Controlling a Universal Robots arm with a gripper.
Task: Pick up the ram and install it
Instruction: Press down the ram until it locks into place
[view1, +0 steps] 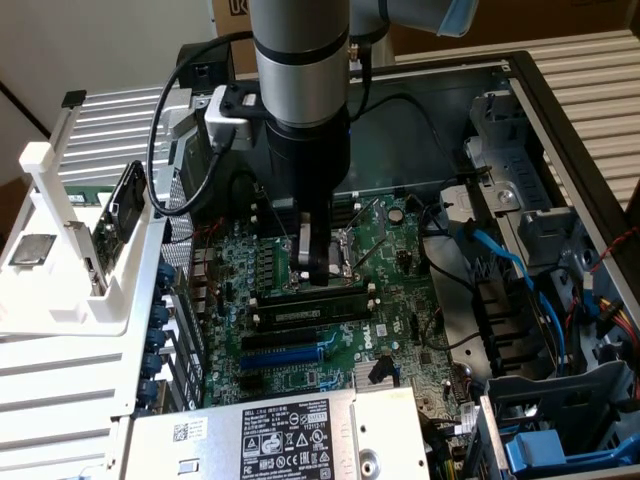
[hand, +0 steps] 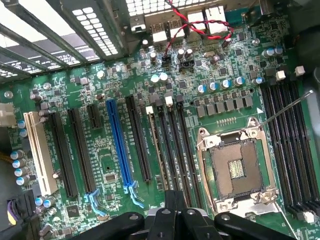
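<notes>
The end effector (view1: 318, 262) stands near the middle of the exterior view, over the green motherboard (view1: 400, 250) inside the open computer case (view1: 560, 120). Its fingers (view1: 322, 255) are closed together, and nothing can be seen between them.

Just below them in that picture, the ram (view1: 305, 297) lies level in a slot, a long dark-green stick running from left to right. It seems already seated, because it sits parallel to the black slots (view1: 300, 325) beside it and does not tilt. The fingers are still well above it, closed probably so that they can press on the thin stick as one blunt tip; they do not touch it.

In the wrist view, the empty processor socket (hand: 235, 167) is at the right, beside the long memory slots. A white stand (view1: 75, 250) is at the exterior view's left.
</notes>
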